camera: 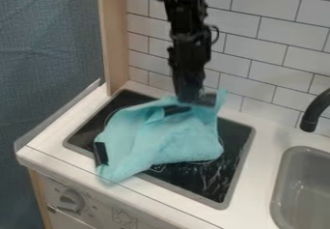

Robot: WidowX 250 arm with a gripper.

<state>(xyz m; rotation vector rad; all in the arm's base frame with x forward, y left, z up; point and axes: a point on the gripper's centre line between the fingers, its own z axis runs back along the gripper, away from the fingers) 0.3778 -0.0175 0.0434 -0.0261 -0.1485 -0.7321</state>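
While the teal cloth point(184, 138) lies all rumpled over the black stovetop point(237, 135), the tool point(196, 99) is right at its back edge. Can't tell how open it is or whether it's gripping anything, tbh.

Soft, even light; faint sheen on stovetop point(236, 135).

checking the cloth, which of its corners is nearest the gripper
The upper right corner, right beside the gripper; the lower left corner is much farther off, over the white counter.
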